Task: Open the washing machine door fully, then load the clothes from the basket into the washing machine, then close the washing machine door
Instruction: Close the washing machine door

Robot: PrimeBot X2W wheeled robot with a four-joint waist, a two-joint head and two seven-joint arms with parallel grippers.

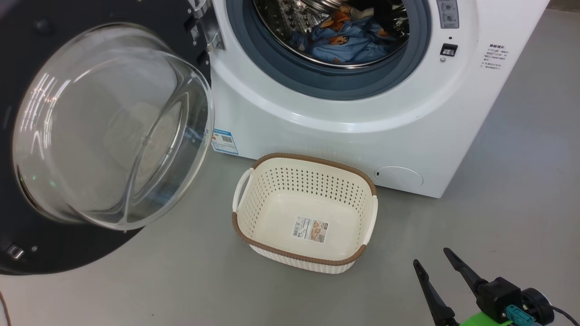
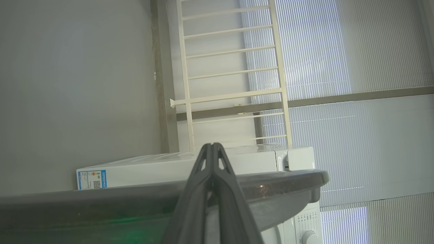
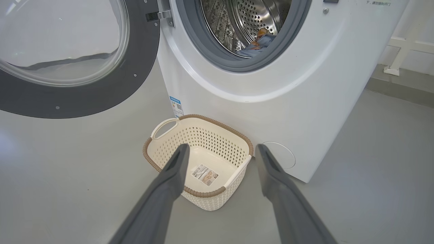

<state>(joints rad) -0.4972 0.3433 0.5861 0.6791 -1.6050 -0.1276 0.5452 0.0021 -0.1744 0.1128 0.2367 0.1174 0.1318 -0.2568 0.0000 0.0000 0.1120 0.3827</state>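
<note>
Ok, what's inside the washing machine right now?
The clothes lie in its steel drum, blue fabric with orange-brown figures. The drum's back and whatever lies under the pile are hidden.

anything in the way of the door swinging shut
Nothing visible does. The clothes lie inside the drum, off the grey ring. The basket stands on the floor below the opening, seemingly lower than the door. The open right claw is off to the side.
</note>
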